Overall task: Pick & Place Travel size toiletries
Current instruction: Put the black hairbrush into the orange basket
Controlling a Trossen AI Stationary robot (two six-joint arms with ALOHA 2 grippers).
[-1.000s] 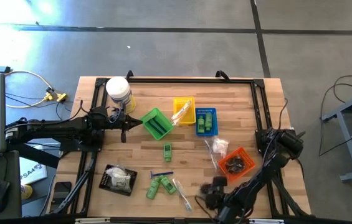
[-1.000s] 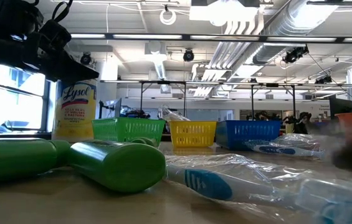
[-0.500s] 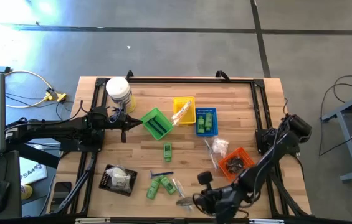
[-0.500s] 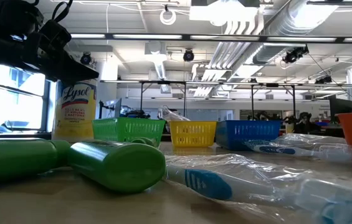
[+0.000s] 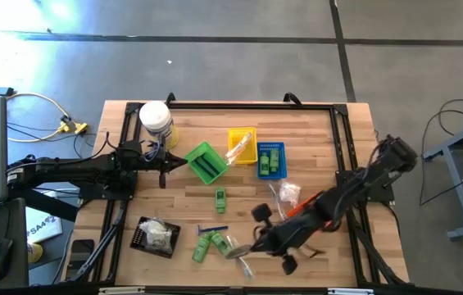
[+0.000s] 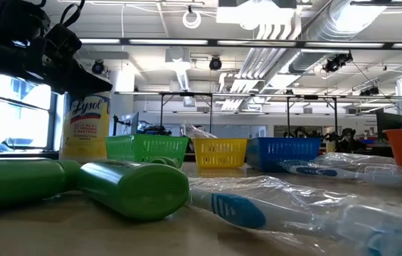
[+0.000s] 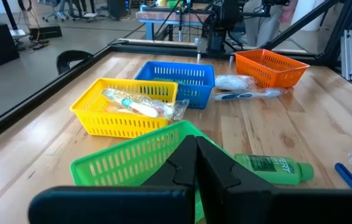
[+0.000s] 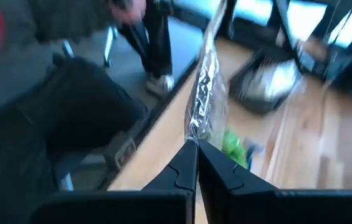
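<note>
In the high view, the whole table [image 5: 313, 131] is seen. The left gripper [image 5: 164, 166] is held level beside the green basket [image 5: 205, 163], its fingers pressed together on nothing. The right gripper [image 5: 246, 248] is seen near the front edge of the table, closed on a clear wrapped packet [image 5: 237, 250] just beside the two green tubes [image 5: 208, 244] that lie there. A small green bottle [image 5: 220, 197] lies alone at mid-table. The yellow basket [image 5: 242, 146] holds a wrapped toothbrush, the blue basket [image 5: 270, 160] holds green bottles, the orange basket [image 5: 310, 212] holds dark pieces, and the black tray [image 5: 155, 235] holds white packets. The white jar [image 5: 156, 120] stands at the back left.

In the low view, neither gripper's fingertips can be made out; only dark parts of the left arm show at the upper left. What is given instead is a close look at a green tube [image 6: 133, 187] lying on its side and wrapped toothbrushes with blue-and-white handles [image 6: 240, 208], details too small from above. The jar's yellow label is legible here.

In the left wrist view, the closed fingers [image 7: 188, 165] are shown over the green basket's rim, with a labelled green bottle [image 7: 275, 168] lying beyond it.

In the right wrist view, blurred, the pinch itself is shown: the fingers [image 8: 185, 167] are shut on the end of the crinkled clear wrapper [image 8: 207, 93], which rises away from them. A person's legs stand beyond the table edge, seen in no other view.
</note>
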